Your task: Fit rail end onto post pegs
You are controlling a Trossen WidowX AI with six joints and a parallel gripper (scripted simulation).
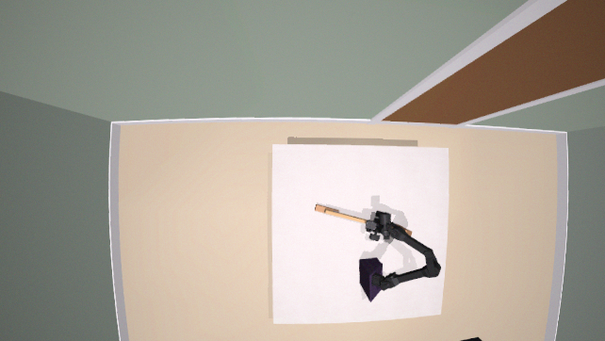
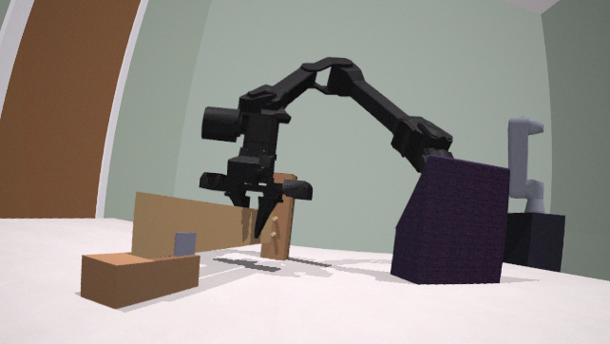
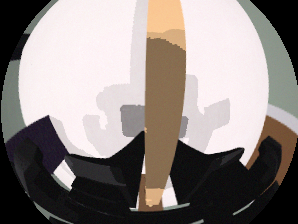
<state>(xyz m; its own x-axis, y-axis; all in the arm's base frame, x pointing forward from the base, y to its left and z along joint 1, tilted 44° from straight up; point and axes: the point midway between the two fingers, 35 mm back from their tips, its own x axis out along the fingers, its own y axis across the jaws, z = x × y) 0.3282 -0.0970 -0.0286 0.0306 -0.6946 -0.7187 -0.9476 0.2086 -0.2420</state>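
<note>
The wooden rail [image 1: 346, 216] [image 2: 190, 223] [image 3: 165, 75] stands on edge, its far end at the grey bracket [image 2: 185, 243] on the low footboard block [image 1: 320, 207] [image 2: 142, 280]. Its near part is clear of the table and looks about level. My gripper [image 2: 252, 221] [image 3: 153, 133] is shut on the rail near its near end, one finger on each side, pointing down. The upright post [image 1: 409, 232] [image 2: 286, 204] stands just beyond that end. Its two pegs, an upper peg [image 2: 275, 219] and a lower peg [image 2: 273, 234], still show beside the rail's end. The holes are hidden.
The dark purple arm base [image 1: 370, 278] [image 2: 451, 223] stands on the white table [image 1: 302, 283] [image 2: 333, 314], to the right in the exterior view. The arm arches from it over to the rail. A grey arm on a dark stand [image 2: 532, 242] is behind it.
</note>
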